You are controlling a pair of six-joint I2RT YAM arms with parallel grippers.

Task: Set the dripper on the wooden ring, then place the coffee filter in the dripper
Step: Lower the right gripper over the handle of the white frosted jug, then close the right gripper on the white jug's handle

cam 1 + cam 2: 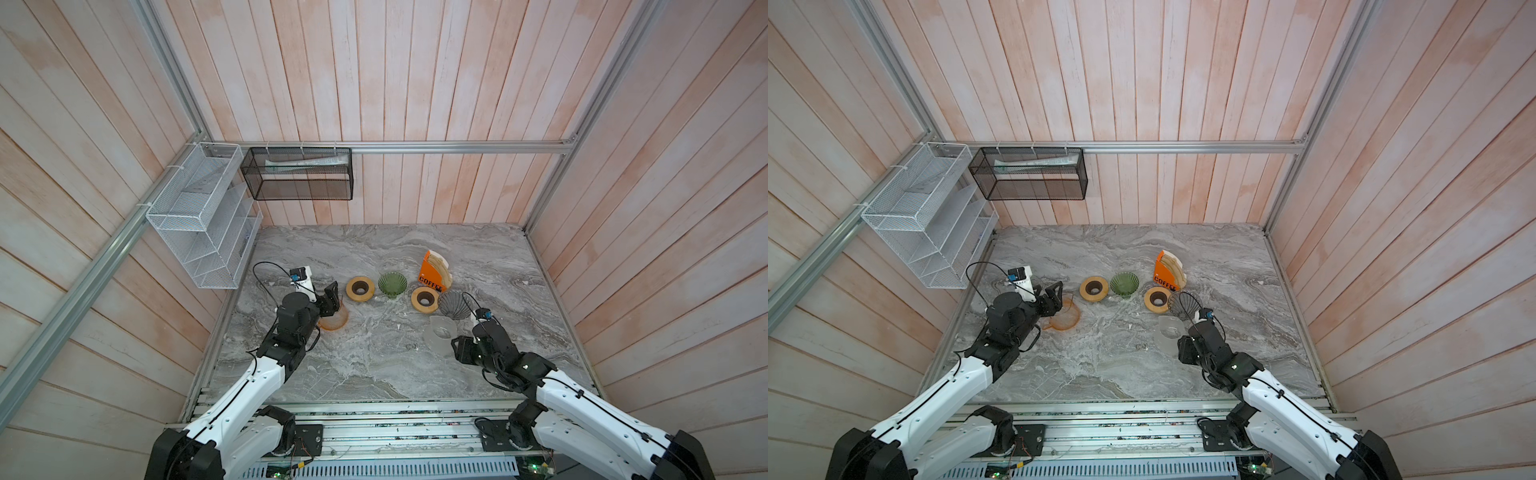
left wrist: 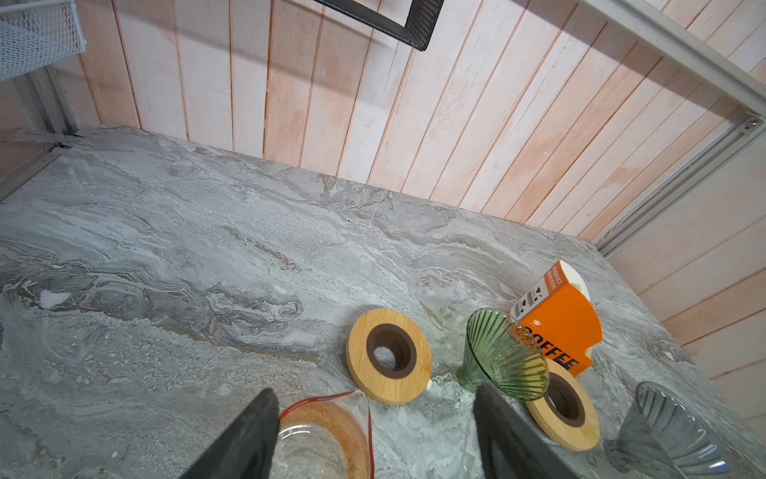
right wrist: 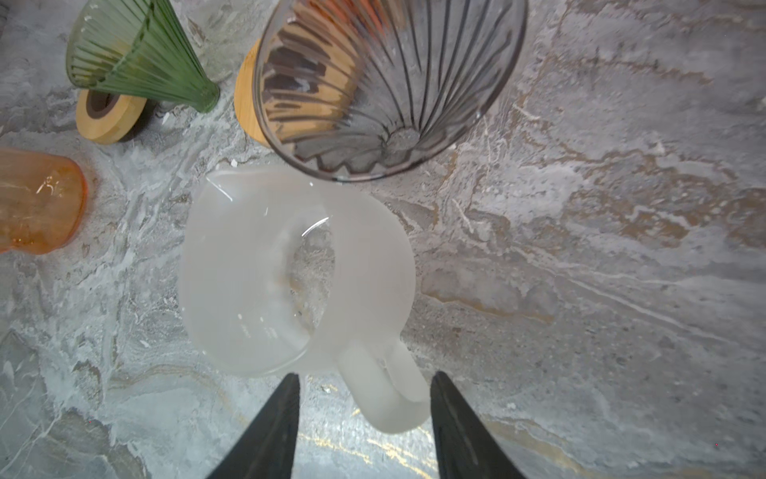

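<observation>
In both top views the left arm covers part of the orange carafe. The right wrist view's edge cuts off the grey dripper and green dripper.

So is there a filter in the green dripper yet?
Empty. In the left wrist view the green dripper shows bare ribbed glass, no paper inside; the filters stand in the orange box.

The white-and-black left arm stretches from the near edge of the grey marble table toward the orange carafe, its black left gripper spread wide. The matching right arm bends low, its right gripper parted and angled downward.
</observation>
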